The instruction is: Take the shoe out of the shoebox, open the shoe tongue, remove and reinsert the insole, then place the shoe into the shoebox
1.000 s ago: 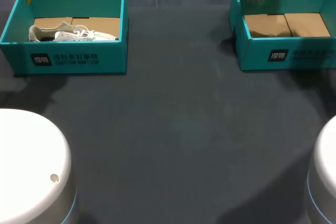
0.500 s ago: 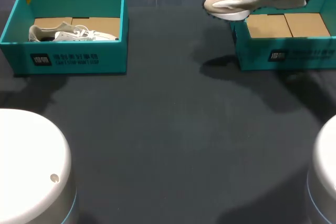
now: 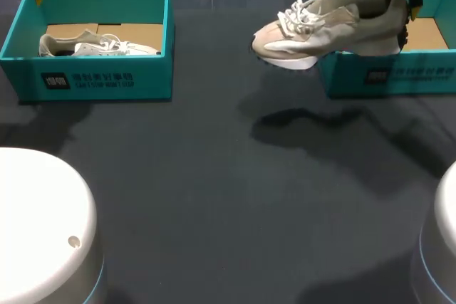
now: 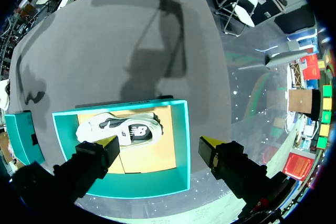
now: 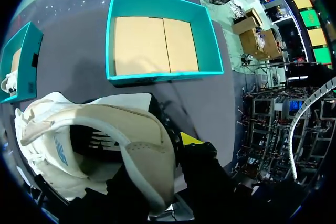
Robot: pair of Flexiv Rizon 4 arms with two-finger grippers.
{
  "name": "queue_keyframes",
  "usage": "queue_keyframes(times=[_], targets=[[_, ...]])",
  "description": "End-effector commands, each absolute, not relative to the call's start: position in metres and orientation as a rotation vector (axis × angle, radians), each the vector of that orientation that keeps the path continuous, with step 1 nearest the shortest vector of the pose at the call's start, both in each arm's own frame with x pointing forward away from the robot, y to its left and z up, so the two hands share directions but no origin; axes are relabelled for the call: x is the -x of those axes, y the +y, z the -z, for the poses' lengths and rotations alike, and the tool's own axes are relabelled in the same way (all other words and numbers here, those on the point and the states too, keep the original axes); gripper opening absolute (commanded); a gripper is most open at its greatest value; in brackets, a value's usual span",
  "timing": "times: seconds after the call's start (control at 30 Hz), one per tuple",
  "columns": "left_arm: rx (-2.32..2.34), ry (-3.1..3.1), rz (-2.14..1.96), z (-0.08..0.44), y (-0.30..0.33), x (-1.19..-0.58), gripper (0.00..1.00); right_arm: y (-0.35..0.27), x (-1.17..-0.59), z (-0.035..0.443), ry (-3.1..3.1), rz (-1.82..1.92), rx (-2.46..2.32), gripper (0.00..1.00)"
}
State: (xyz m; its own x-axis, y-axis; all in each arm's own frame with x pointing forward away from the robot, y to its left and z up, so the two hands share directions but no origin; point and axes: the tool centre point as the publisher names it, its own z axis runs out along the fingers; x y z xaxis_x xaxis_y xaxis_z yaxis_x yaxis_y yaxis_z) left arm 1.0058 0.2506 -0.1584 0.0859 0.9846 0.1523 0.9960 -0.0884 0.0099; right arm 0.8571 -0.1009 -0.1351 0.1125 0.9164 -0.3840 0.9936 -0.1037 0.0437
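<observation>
A beige sneaker [image 3: 320, 26] hangs above the table just left of the right teal shoebox [image 3: 399, 76], toe pointing left. My right gripper [image 3: 400, 6] is shut on its heel collar. In the right wrist view the sneaker [image 5: 94, 145] fills the space around the gripper [image 5: 160, 145], one yellow fingertip [image 5: 190, 139] shows outside the heel, and the right shoebox [image 5: 163, 74] lies ahead with only cardboard inside. My left gripper [image 4: 160, 145] stands open above the left shoebox [image 4: 157, 184], well clear of the white shoe [image 4: 123, 129] lying in it.
The left teal shoebox [image 3: 107, 80] with the white shoe [image 3: 96, 46] sits at the table's far left. Two white robot bases [image 3: 43, 226] [image 3: 438, 247] stand at the near corners. Dark tabletop stretches between the boxes.
My right arm has carried the beige sneaker left and toward me, from over the right shoebox's back edge to in front of its left side. The left arm has not moved.
</observation>
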Motion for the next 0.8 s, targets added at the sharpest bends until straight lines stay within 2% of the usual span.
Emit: queue_keyframes(times=[0.03,0.57,0.8], targets=[[2.242,-2.052,0.185,0.158,0.251,-1.005,1.0,-0.085,-0.828,0.141,1.832,0.248,-2.032,0.0],[2.242,-2.052,0.185,0.158,0.251,-1.005,1.0,-0.003,-0.794,0.181,1.833,0.24,-2.114,0.0],[2.242,-2.052,0.185,0.158,0.251,-1.005,1.0,0.013,-0.786,0.196,1.837,0.199,-2.181,0.0]])
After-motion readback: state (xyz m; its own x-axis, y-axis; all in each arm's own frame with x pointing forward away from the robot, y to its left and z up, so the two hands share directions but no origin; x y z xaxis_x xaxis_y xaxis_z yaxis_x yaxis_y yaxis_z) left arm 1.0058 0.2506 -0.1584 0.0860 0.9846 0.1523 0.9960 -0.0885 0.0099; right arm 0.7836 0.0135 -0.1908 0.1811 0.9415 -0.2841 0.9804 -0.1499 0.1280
